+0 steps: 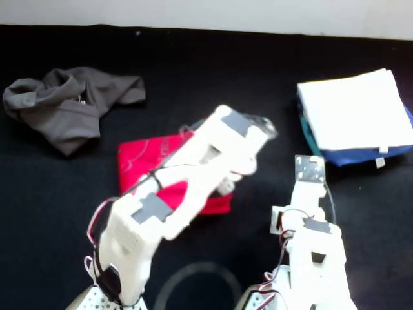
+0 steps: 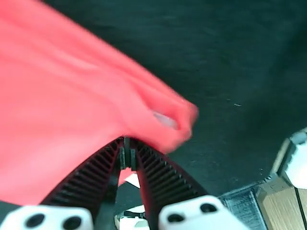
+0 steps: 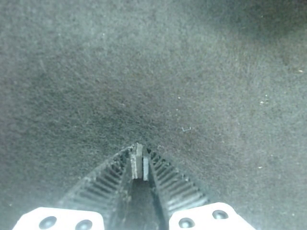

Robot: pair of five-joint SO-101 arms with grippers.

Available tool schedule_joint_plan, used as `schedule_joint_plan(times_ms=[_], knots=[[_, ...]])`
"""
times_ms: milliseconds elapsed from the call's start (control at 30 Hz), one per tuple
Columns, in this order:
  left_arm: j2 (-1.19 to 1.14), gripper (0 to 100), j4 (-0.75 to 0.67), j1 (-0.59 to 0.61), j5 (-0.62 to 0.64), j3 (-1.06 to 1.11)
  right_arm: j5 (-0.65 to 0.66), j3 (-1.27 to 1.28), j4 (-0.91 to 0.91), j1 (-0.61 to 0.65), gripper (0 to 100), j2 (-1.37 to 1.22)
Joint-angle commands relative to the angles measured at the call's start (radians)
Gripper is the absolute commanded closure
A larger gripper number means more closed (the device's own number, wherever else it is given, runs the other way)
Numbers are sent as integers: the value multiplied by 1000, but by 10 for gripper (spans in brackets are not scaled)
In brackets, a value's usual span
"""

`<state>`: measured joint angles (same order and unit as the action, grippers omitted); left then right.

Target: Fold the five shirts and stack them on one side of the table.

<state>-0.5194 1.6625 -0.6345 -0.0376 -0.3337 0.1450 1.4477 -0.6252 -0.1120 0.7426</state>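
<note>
Left gripper (image 2: 126, 154): you have it pinched on the red shirt (image 2: 62, 110), likely to fold it.
Right gripper (image 3: 139, 163): clenched empty above the table (image 3: 206, 67), out of your way.

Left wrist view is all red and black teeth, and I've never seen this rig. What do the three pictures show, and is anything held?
These are two small white robot arms, the left arm and the right arm, at a black-covered table. The high view looks down on both. Each wrist view looks along one arm's own hand; the black ribbed wedges are its fingers. The left hand is closed at the edge of the folded red shirt; whether it pinches cloth I cannot tell. The right hand is closed on nothing, above bare cover. A crumpled grey shirt lies at the back on the left arm's side. A white shirt tops a blue shirt on the right arm's side.
</note>
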Motion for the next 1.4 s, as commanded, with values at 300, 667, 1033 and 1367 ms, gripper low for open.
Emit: schedule_joint_plan(times_ms=[300, 667, 1033, 1367], knots=[[35, 991, 100, -18, 6, -31, 3, 7, 27, -5, 992, 2], [82, 991, 34, 62, 32, -30, 3, 7, 27, -5, 992, 2], [-74, 991, -21, 10, 183, -31, 3, 7, 27, -4, 992, 2], [85, 991, 100, 171, 180, -208, 3, 7, 27, -4, 992, 2]])
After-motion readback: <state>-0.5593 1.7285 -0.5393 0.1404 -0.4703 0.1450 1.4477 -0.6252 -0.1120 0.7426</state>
